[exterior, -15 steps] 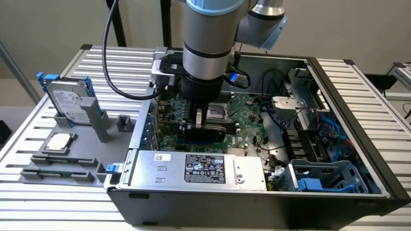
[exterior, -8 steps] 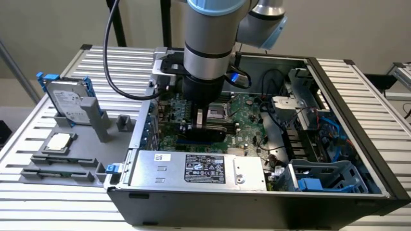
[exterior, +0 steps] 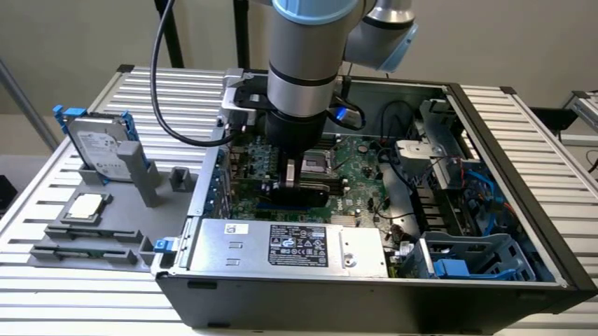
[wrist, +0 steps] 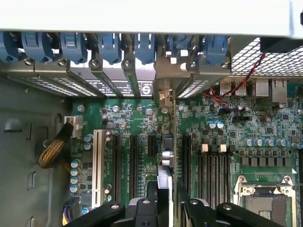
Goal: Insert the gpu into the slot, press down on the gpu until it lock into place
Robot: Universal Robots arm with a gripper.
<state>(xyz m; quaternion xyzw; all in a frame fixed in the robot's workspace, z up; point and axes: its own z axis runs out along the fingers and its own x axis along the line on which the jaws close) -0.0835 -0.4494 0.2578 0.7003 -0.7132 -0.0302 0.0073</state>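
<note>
The exterior view shows my gripper (exterior: 301,180) low inside the open case (exterior: 523,210), near the silver power-supply box (exterior: 280,245). The wrist view shows the grasp itself: my fingers (wrist: 142,210) are clamped on the gpu (wrist: 165,165), which sits edge-on between them, above the green motherboard (wrist: 142,118).

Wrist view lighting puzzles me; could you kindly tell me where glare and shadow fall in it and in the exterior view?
Wrist view: the pale band beyond the blue card latches is blown out to white, the motherboard is evenly lit, the fingers gripping the gpu are dark. Exterior view: soft light, the arm shades the motherboard beneath it, the silver power supply carries a mild sheen.
</note>
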